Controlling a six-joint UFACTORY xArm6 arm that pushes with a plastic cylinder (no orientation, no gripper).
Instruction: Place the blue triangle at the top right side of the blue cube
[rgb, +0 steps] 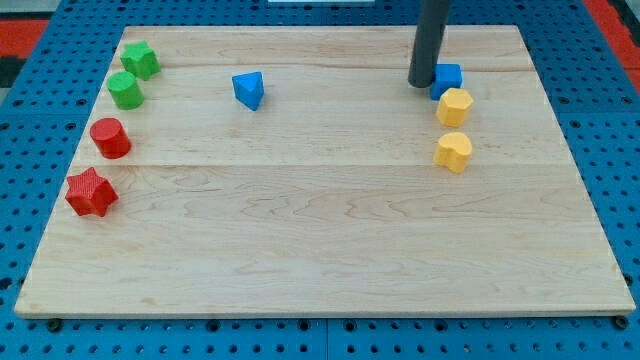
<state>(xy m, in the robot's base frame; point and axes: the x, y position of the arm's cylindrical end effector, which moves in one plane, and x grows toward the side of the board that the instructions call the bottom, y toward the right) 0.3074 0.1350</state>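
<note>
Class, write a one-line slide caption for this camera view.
My tip rests beside the blue cube, far right of the blue triangle on the wooden board.

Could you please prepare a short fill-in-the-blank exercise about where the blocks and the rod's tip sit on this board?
1. My tip rests just to the view's ____ of the blue cube.
2. The blue triangle lies far to the view's ____ of the blue cube.
3. Directly below the blue cube sit two ____ blocks.

Missing words: left; left; yellow
</note>
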